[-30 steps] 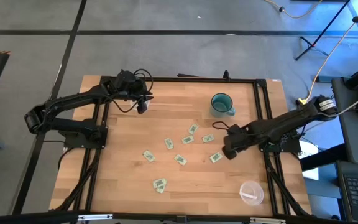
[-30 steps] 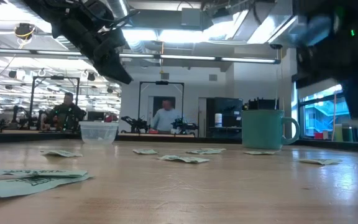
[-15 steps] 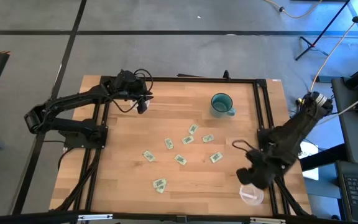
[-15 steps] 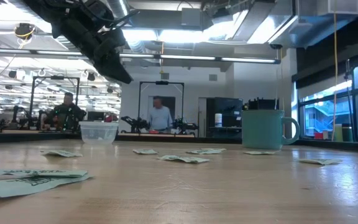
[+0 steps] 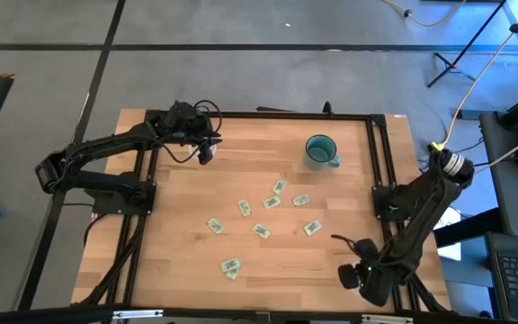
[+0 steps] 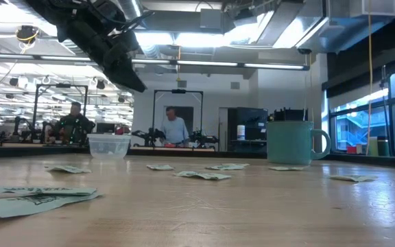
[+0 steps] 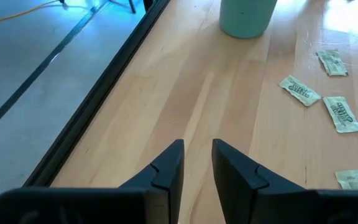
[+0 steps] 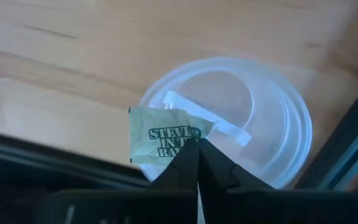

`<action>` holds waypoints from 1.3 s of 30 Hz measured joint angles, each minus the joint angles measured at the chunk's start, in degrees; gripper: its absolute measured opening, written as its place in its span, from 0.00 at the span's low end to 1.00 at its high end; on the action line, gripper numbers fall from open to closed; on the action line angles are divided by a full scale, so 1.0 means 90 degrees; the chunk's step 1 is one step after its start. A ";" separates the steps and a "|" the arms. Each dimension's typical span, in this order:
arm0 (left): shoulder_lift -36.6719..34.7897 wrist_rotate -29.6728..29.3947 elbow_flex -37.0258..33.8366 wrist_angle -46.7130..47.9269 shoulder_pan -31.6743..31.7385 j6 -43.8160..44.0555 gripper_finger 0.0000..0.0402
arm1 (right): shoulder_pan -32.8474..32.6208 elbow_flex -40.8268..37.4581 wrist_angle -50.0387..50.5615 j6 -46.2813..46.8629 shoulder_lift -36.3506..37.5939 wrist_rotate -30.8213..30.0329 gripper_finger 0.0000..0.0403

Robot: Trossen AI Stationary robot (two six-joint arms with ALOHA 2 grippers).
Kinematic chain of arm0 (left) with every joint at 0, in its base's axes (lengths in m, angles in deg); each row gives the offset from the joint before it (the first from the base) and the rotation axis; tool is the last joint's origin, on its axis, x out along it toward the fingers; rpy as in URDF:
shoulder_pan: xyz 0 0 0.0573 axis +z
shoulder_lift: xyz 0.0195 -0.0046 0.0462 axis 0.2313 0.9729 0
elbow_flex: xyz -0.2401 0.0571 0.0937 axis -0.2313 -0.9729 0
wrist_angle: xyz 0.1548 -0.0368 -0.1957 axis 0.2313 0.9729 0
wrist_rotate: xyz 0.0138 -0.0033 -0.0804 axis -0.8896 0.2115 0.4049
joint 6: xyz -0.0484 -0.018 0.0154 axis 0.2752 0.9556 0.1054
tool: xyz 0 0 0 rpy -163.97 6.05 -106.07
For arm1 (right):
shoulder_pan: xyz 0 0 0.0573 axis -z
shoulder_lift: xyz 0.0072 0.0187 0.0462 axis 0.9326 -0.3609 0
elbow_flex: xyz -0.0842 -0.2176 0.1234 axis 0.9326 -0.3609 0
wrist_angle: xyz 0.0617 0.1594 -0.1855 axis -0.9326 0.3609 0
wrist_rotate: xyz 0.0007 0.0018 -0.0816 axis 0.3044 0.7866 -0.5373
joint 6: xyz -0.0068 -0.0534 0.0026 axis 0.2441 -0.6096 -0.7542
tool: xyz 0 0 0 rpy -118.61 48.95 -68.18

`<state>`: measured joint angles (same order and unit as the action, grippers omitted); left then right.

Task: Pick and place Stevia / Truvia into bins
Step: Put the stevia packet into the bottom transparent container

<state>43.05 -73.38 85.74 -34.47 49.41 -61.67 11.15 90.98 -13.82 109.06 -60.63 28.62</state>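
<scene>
Overhead, nine Stevia sachets (image 5: 272, 202) counted loose on the wooden table (image 5: 178, 261): six clustered mid-table below the single teal mug (image 5: 320, 150), one off to their left, two nearer the front edge. A tenth sachet (image 8: 164, 142) pinched between the closed fingers of the right gripper (image 5: 356, 276), held directly above one clear cup (image 8: 278, 124) at the table's front right corner; one white strip lying inside that cup. A second clear cup (image 6: 108, 145) visible across the table in the low view. Left gripper (image 7: 197, 163) parked at the far left corner, fingers narrowly apart, holding nothing. Two people in the room behind.
</scene>
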 joint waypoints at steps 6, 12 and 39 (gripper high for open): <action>0.0000 0.0000 0.0000 -0.0046 0.0000 0.0000 0.20 | 0.0000 0.0000 -0.0141 -0.0074 -0.0339 0.0005 0.02; 0.0000 0.0000 0.0000 -0.0049 0.0002 0.0000 0.19 | 0.0000 0.0000 -0.0137 -0.0076 -0.0382 0.0015 0.03; 0.0000 0.0005 0.0000 -0.0051 0.0001 0.0226 0.19 | 0.0002 0.0000 -0.0161 -0.0393 -0.0291 0.0670 0.27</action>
<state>43.05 -73.34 85.74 -34.93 49.41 -59.64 11.17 90.98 -15.27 105.52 -63.25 34.65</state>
